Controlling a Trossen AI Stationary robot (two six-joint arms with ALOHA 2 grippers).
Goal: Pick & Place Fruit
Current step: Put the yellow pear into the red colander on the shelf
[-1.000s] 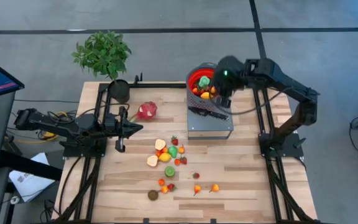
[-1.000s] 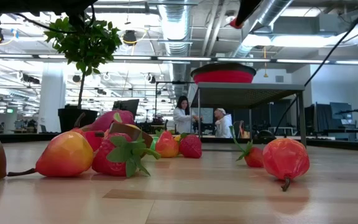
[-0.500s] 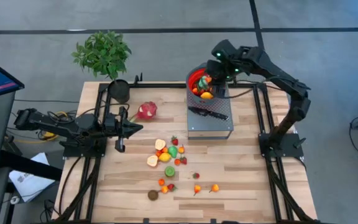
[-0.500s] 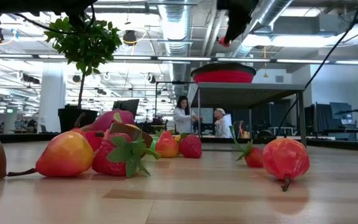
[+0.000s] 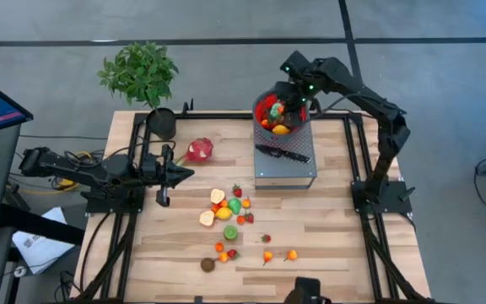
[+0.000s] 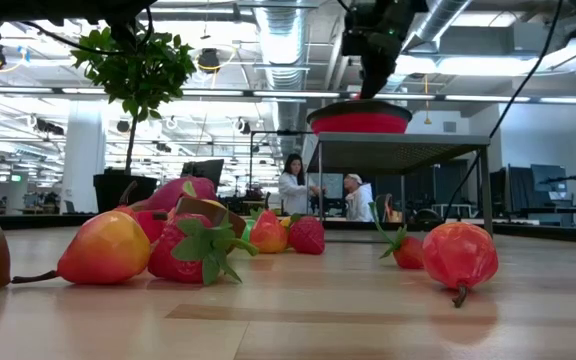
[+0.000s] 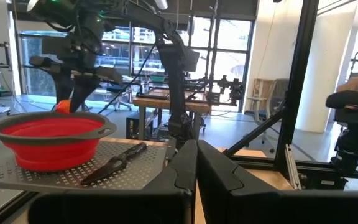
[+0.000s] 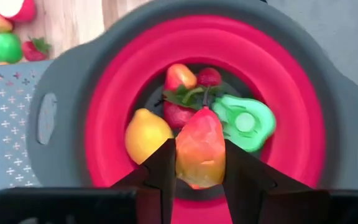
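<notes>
Now we look down on the big wooden table (image 5: 327, 245), with our two dark arms at its sides. Our left arm is held high at the table's left side, and the left gripper (image 5: 181, 174) is shut with nothing in it. Beside it stands a green plant (image 5: 139, 72) in a dark pot at the table's back corner. Toward the back of the table is a grey stand (image 5: 287, 171), and on it sit the red bowl (image 8: 104, 124) and a black-handled knife (image 5: 283, 154). Our right arm reaches over that bowl. The right gripper (image 8: 199, 163) hangs just above the bowl and squeezes a red and orange pear (image 8: 200, 148) between its two fingers. Down in the bowl we see a yellow lemon (image 8: 146, 135), a green avocado half (image 8: 243, 123), a strawberry (image 8: 180, 114) and two more small red fruits. The pink dragon fruit (image 5: 198, 150) lies on the wood near the left gripper. Many little fruits (image 5: 230, 211) are spread over the middle of the table, red, orange, yellow and green ones. A small brown fruit (image 5: 207, 264) lies closest to the front edge. Far off in the room behind the table, two people (image 6: 293, 186) stand together.
</notes>
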